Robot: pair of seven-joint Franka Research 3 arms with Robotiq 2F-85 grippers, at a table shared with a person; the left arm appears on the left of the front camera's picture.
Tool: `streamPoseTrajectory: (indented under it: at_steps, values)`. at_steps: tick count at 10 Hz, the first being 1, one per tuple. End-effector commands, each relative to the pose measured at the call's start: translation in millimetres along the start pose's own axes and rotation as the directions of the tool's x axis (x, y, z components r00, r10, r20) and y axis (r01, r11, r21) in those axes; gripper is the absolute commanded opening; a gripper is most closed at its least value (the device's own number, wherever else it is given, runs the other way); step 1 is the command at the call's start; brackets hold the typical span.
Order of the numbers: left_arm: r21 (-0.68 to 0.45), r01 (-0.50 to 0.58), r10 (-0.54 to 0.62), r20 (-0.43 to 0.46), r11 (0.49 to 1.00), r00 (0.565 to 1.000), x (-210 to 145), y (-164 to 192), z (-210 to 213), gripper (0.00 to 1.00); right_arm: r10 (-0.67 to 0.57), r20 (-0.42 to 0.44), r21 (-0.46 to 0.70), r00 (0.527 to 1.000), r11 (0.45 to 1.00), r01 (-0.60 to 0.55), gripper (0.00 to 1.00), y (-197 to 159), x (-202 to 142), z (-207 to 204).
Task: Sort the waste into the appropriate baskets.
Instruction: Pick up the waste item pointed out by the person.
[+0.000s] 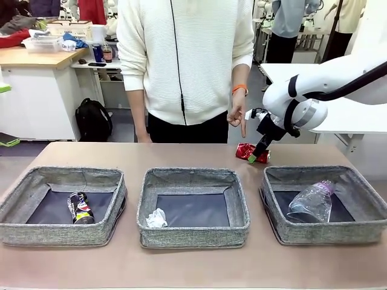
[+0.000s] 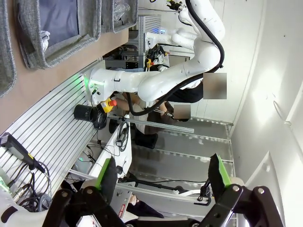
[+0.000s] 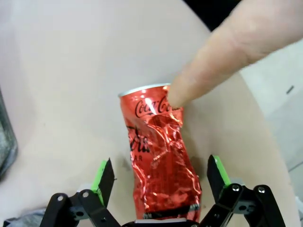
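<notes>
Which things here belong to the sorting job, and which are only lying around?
Job: red can between the open right gripper fingers; dark can, paper wad, plastic bottle, each in one of the three baskets; person's pointing hand.

Lying around: black backpack, far counter clutter.

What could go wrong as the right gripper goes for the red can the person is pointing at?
1. The person's finger is at the red can while the open right gripper straddles it; closing or moving in now might catch the finger.
2. The can is crushed and uneven, so it may slip or twist between the pads.
3. The can lies beyond the right basket, so the carry could clip a basket wall.
</notes>
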State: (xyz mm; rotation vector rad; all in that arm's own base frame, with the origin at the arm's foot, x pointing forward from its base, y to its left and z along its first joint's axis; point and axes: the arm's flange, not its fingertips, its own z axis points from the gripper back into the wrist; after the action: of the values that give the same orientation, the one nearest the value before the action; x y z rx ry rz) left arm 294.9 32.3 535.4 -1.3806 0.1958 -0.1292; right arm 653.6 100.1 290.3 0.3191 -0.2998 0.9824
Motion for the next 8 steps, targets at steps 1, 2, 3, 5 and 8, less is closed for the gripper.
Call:
streamPoseTrajectory:
  at_steps: [1, 2, 3, 5, 8]
  values:
    - [-0.003, 0.019, -0.019, 0.011, 1.000, 1.000, -0.6, 0.4, -2.3, 1.00, 0.022, 0.022, 0.034, 0.999, 0.999, -0.023, 1.00, -6.3, 3.1, -0.9]
    - [-0.003, 0.019, -0.019, 0.011, 1.000, 1.000, -0.6, 0.4, -2.3, 1.00, 0.023, 0.028, 0.041, 0.999, 0.999, -0.024, 1.00, -5.1, 3.3, -1.1]
    - [-0.003, 0.019, -0.019, 0.011, 1.000, 1.000, -0.6, 0.4, -2.3, 1.00, 0.025, 0.021, 0.032, 0.999, 0.999, -0.026, 1.00, -3.8, 3.4, -1.1]
    - [-0.003, 0.019, -0.019, 0.011, 1.000, 1.000, -0.6, 0.4, -2.3, 1.00, 0.015, 0.015, 0.032, 1.000, 0.999, -0.016, 1.00, -3.0, 2.9, -1.6]
    - [-0.003, 0.019, -0.019, 0.011, 1.000, 1.000, -0.6, 0.4, -2.3, 1.00, 0.025, 0.030, 0.019, 0.999, 1.000, -0.025, 0.40, -2.6, 6.4, 2.7]
